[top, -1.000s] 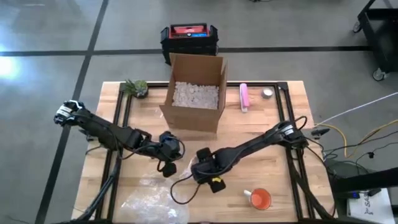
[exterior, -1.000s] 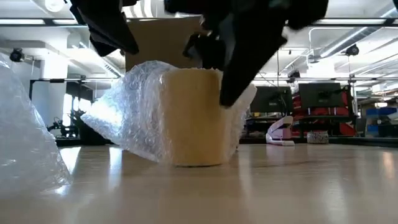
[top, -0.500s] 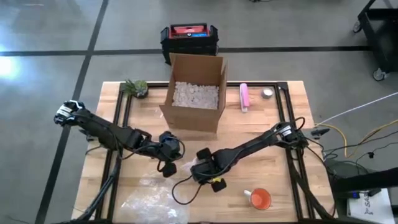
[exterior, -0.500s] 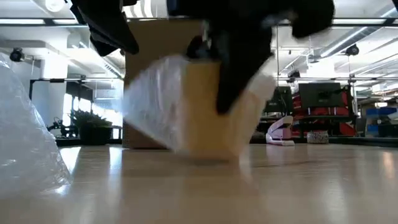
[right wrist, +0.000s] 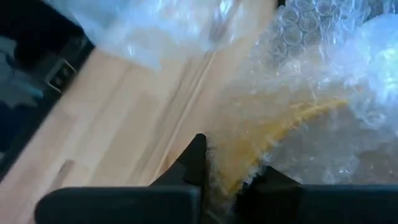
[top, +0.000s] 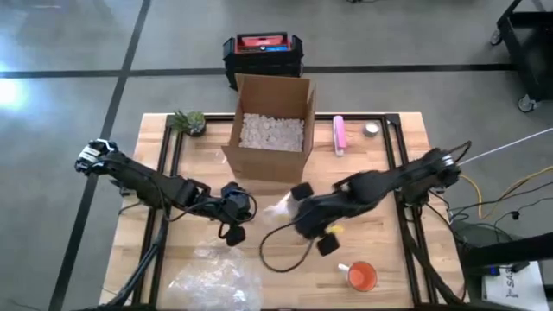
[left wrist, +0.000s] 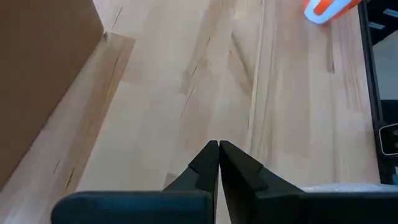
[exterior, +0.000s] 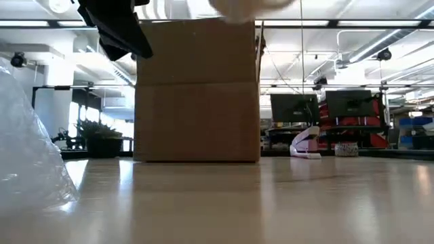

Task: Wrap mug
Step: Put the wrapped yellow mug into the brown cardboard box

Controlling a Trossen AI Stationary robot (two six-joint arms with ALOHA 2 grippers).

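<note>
Over the table's left half, left gripper (top: 232, 226): it hangs just above the wood in front of the cardboard box, its two dark fingers (left wrist: 211, 163) pressed together with nothing between them.
Loose bubble wrap (top: 210, 275): a crumpled clear sheet lying on the table's near-left part, apart from both grippers; it also fills the left edge of the low view (exterior: 27, 156).
Plant (top: 188, 121): a small green plant at the far-left corner of the table.
Cardboard box (top: 270, 130): open-topped, at the far middle of the table, holding pale packing peanuts (top: 271, 131); its brown front wall fills the middle of the low view (exterior: 196, 91).
Mug (right wrist: 273, 137): yellow, swathed in clear bubble wrap so only a curved yellow band shows through the bubbles; in the high view it is a pale bundle (top: 285, 206) lifted off the table, just in front of the box's near-right corner.
Right gripper (top: 301, 212): closed onto the wrapped mug, fingers (right wrist: 194, 163) squeezing wrap and yellow wall together, holding it in the air.
Pink object (top: 340, 134): lying right of the box, near the far edge.
Orange-and-white item (top: 361, 276): on the near-right part of the table.
Open room: bare wood (top: 380, 225) stretches in front of the box between the two grippers and on to the table's right edge.
</note>
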